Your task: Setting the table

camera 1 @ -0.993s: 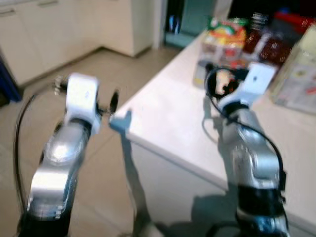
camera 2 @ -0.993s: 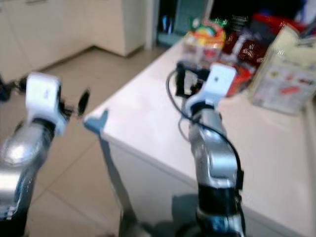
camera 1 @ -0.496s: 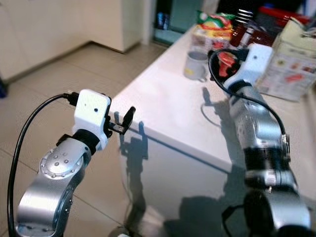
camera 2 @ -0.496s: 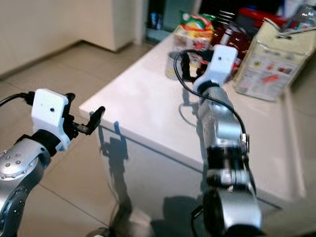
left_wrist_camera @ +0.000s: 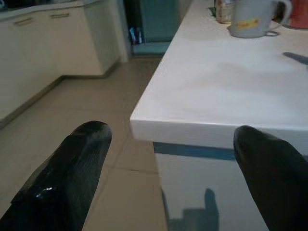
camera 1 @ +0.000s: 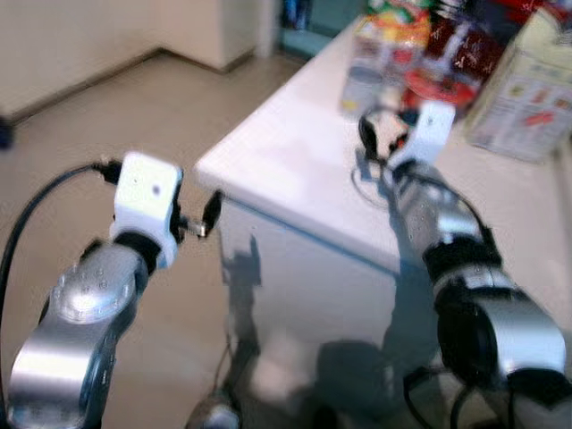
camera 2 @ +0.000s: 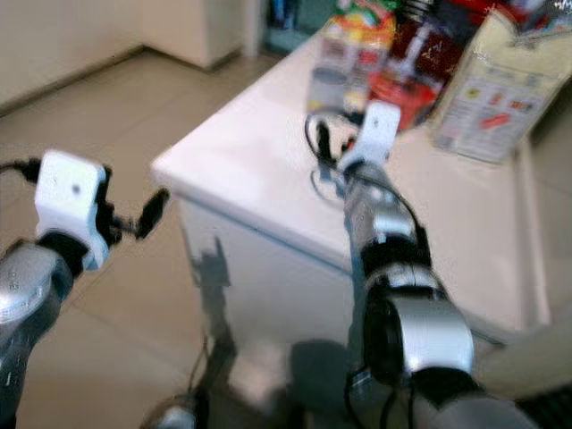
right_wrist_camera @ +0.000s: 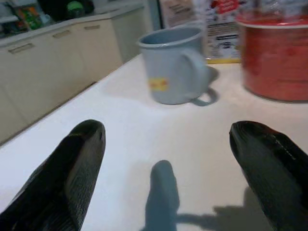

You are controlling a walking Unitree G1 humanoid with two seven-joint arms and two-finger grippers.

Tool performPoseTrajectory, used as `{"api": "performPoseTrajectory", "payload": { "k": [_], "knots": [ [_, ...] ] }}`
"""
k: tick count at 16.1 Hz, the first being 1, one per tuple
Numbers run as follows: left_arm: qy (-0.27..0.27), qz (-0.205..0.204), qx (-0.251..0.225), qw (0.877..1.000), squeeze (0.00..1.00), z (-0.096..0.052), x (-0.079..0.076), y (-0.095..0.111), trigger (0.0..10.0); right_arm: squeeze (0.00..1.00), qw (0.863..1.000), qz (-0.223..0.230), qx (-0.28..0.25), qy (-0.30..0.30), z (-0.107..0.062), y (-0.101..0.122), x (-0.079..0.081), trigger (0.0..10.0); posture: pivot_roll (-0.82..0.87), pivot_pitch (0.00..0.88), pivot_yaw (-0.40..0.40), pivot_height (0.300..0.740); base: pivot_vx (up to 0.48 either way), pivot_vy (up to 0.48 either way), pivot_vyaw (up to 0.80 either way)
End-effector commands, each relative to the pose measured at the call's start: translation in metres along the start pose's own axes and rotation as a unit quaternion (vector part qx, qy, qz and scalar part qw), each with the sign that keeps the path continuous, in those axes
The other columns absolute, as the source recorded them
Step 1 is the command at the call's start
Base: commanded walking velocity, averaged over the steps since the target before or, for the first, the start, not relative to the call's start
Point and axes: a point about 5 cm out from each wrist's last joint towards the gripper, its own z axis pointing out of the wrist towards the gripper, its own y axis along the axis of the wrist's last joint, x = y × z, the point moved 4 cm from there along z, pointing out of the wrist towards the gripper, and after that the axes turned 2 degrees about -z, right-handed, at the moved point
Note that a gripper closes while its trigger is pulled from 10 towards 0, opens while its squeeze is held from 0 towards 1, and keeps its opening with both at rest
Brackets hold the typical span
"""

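You're at the corner of the white table [camera 1: 295, 170], R arm out over the top, L arm off the edge over the floor. Clutter at the far end: carton [camera 1: 523, 98], red tub [right_wrist_camera: 272, 55], snack bags, all blurred in head views.

Likely target = grey mug [right_wrist_camera: 174, 65], upright on the table, just beside the tub, well ahead of the R gripper [right_wrist_camera: 166, 168]. R fingers spread wide, nothing held. L gripper [left_wrist_camera: 173, 178] also wide, empty, level w/ the table edge.

Handling, my guess: rigid, light, glazed so prob slippery, will chip if dropped. Long axis vertical, mouth up. Handle points toward the tub side in R wrist view. Take the body across its width, not the handle; tub sits close on that side so little finger room there. Can't tell if there's anything inside.
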Motion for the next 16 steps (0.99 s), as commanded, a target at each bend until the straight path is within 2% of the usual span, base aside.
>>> {"api": "performPoseTrajectory", "payload": {
  "k": [1, 2, 3, 5, 7, 10, 12, 14, 16],
  "knots": [
    [0.005, 0.010, 0.000, 1.000, 0.00, 0.003, -0.001, -0.002, 10.0, 0.96, 1.000, 0.002, -0.023, -0.009, 0.002, 0.012, -0.002, 10.0, 0.19, 0.080, -0.104, 0.740, 0.000, 0.000, 0.00],
    [0.010, 0.011, -0.001, 1.000, 0.00, 0.005, 0.000, -0.003, 10.0, 0.86, 0.999, 0.006, -0.030, -0.007, 0.001, 0.015, -0.001, 10.0, 0.19, 0.068, -0.104, 0.740, 0.000, 0.000, 0.00],
    [0.030, 0.000, -0.003, 1.000, 0.00, 0.016, 0.002, -0.005, 10.0, 0.00, 0.998, 0.010, -0.067, 0.002, -0.006, 0.026, 0.000, 10.0, 0.17, 0.000, -0.100, 0.740, 0.000, 0.000, 0.00],
    [0.035, -0.005, -0.006, 0.999, 0.00, 0.024, 0.002, -0.008, 10.0, 0.00, 0.995, 0.006, -0.095, 0.009, -0.021, 0.031, 0.002, 10.0, 0.14, 0.000, -0.081, 0.740, 0.000, 0.000, 0.00],
    [0.052, 0.001, -0.004, 0.999, 0.00, 0.037, 0.006, -0.017, 10.0, 0.00, 0.992, 0.001, -0.126, -0.004, -0.060, 0.033, 0.000, 10.0, 0.06, 0.000, -0.024, 0.740, 0.000, 0.000, 0.00],
    [0.052, -0.010, -0.014, 0.998, 0.00, 0.049, 0.005, -0.019, 10.0, 0.00, 0.993, 0.001, -0.118, -0.025, -0.104, 0.013, -0.001, 10.0, 0.02, 0.000, 0.028, 0.740, 0.000, 0.000, 0.00],
    [0.039, -0.006, -0.035, 0.999, 0.00, 0.059, 0.001, -0.011, 10.0, 0.00, 0.994, 0.002, -0.090, -0.054, -0.119, -0.002, -0.007, 10.0, 0.01, 0.000, 0.051, 0.740, 0.000, 0.000, 0.00],
    [0.038, -0.005, -0.042, 0.998, 0.00, 0.061, 0.001, -0.009, 10.0, 0.00, 0.994, -0.007, -0.083, -0.072, -0.118, -0.002, -0.012, 10.0, 0.01, 0.000, 0.043, 0.740, 0.127, 0.000, 0.00],
    [0.045, -0.013, -0.052, 0.998, 0.00, 0.060, 0.003, -0.009, 10.0, 0.00, 0.994, -0.037, -0.069, -0.082, -0.117, 0.000, -0.014, 10.0, 0.02, 0.000, 0.029, 0.740, 0.337, 0.000, 0.00]
  ]
}}
